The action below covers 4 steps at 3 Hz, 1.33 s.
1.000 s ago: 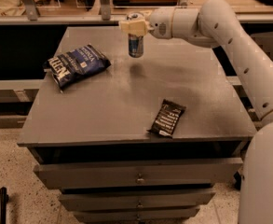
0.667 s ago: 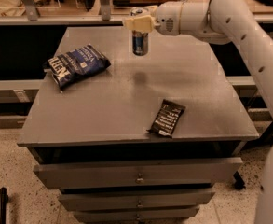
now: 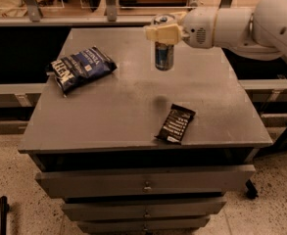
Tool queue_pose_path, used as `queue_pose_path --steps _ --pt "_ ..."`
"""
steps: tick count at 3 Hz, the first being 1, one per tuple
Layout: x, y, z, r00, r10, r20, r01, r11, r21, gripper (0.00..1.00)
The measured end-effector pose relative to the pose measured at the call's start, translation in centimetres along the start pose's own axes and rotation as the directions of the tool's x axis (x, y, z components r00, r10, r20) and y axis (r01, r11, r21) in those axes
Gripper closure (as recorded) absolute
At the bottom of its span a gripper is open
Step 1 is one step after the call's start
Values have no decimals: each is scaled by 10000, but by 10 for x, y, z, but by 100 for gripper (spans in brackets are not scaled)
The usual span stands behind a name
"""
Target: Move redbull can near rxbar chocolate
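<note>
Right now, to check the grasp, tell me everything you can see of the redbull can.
The redbull can is a slim blue-and-silver metal can with a silver top, upright, lifted clear of the grey table. The gripper clamps its upper part; nothing else touches it. Its shadow falls beyond the rxbar chocolate.

One redbull can [image 3: 164, 58], one rxbar chocolate [image 3: 176, 124], one bag [image 3: 82, 68], one hand [image 3: 163, 33] above table [image 3: 108, 111]

Single high front view angled down on table [image 3: 118, 114], jaws with redbull can [image 3: 164, 58] upper centre
</note>
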<state>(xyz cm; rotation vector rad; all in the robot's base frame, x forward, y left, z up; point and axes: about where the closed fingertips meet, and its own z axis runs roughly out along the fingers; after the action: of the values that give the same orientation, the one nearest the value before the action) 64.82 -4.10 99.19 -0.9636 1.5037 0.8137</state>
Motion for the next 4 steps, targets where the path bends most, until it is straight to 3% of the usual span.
queue_pose_path --steps 2,3,4 --pt "9 44 -58 9988 55 -481 -21 9975 709 100" --pt "11 45 -65 9986 89 -530 -46 9968 804 100" --pt "18 40 -55 9998 72 -177 -64 9991 414 100"
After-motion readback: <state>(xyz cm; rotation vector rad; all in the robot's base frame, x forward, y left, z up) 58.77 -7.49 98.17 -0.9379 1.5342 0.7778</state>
